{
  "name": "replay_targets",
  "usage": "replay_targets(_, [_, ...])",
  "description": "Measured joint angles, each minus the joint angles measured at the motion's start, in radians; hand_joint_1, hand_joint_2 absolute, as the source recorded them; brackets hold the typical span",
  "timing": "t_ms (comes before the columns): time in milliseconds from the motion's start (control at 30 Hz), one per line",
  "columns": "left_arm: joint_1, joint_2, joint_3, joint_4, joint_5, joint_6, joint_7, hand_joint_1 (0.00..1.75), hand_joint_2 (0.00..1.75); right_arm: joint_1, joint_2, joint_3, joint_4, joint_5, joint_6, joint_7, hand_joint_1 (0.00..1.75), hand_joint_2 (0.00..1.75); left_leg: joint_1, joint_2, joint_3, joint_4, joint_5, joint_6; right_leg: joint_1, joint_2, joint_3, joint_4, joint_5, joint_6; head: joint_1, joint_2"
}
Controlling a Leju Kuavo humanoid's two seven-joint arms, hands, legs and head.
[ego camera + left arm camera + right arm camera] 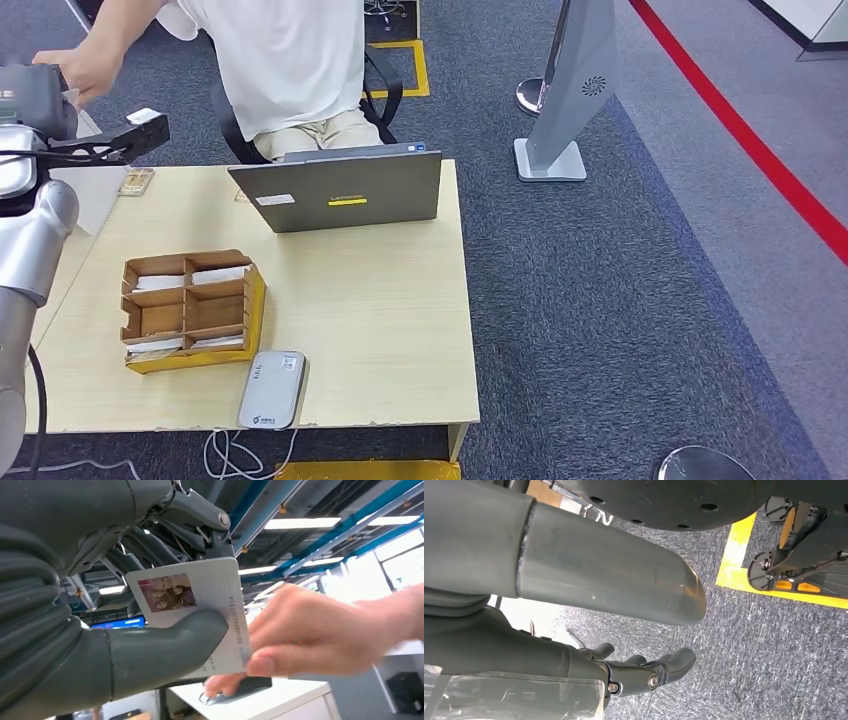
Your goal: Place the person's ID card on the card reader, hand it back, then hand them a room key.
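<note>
The worktop [380, 330] was a pale wooden desk, and a person [290, 60] in a white shirt sat at its far side behind a grey laptop [340, 190]. A brown cardboard organiser [190, 310] with white cards in some compartments stood near the left front part of the worktop. Just in front of it, at the front edge, lay the card reader [272, 390], a flat silver-grey device.

The left arm [35, 230] was raised at the left edge of the head view, beside the worktop. In the left wrist view the left hand [150, 605] held the ID card [210, 595]: the thick thumb pressed on the printed face and the darker fingers [150, 545] were behind the card. The card stood out past the thumb, with its short axis pointing away from the hand toward the person's hand [325, 635]. The photo was on the part nearer to the fingers, and a line of numbers ran along the far long edge. The person's hand touched that far edge, its fingers around the card's corner; it was blurred.

In the right wrist view the right hand [644, 672] hung over grey carpet [774, 655] with its fingers extended and nothing in them.
</note>
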Motion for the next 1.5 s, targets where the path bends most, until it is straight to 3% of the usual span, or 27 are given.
replay_targets(367, [-0.017,-0.012,0.000,0.084,0.002,0.020,-0.003,1.75,1.75,-0.001,0.000,0.002,0.002,-0.002,0.004,0.004,0.00,0.00,0.000,0.000,0.000,0.000,0.000,0.000,0.000,0.000,0.000,0.000,0.000,0.000,0.000,0.000])
replay_targets(500, [-0.017,-0.011,0.000,0.092,0.011,0.059,-0.026,0.00,1.75,0.000,-0.001,0.003,0.003,-0.001,0.004,0.005,0.00,1.75,0.000,0.000,-0.002,0.000,0.000,0.000,0.000,0.000,-0.001,0.000,0.000,0.000,0.000,0.000])
replay_targets(833, [-0.003,-0.010,0.015,0.073,0.073,0.186,-0.150,0.00,1.75,0.000,-0.005,0.015,0.004,0.001,0.008,0.005,0.00,1.75,0.000,0.000,-0.003,0.000,0.000,0.000,0.000,0.000,-0.002,0.000,0.000,0.000,0.000,0.000])
replay_targets(1100, [0.142,-0.043,0.015,-0.143,0.160,0.162,-0.208,0.00,1.75,0.001,-0.006,0.015,0.005,-0.020,0.005,0.012,0.00,1.75,-0.001,0.001,-0.003,0.000,0.000,0.000,-0.001,0.000,-0.002,0.000,0.000,0.001,0.001,0.000])
replay_targets(1200, [0.242,-0.047,0.011,-0.295,0.203,0.128,-0.228,0.00,1.75,0.004,-0.006,0.011,0.005,-0.046,-0.004,0.013,0.00,1.75,-0.001,0.002,-0.002,0.000,0.000,0.001,-0.001,0.001,-0.002,0.000,0.000,0.001,0.001,0.000])
replay_targets(1300, [0.395,-0.043,-0.007,-0.503,0.218,0.082,-0.209,0.00,1.75,0.007,-0.005,-0.003,0.004,-0.070,-0.011,0.014,0.00,1.75,-0.001,0.001,-0.002,0.000,-0.001,0.000,-0.001,0.001,-0.002,0.000,-0.001,0.001,0.001,0.000])
replay_targets(1500, [0.662,-0.005,-0.040,-0.850,0.222,0.069,-0.191,0.00,1.75,0.017,-0.003,-0.042,0.004,-0.115,-0.023,0.012,0.00,1.75,-0.001,0.001,-0.003,-0.001,-0.003,0.000,-0.001,0.002,-0.003,-0.001,-0.003,0.002,0.001,0.000])
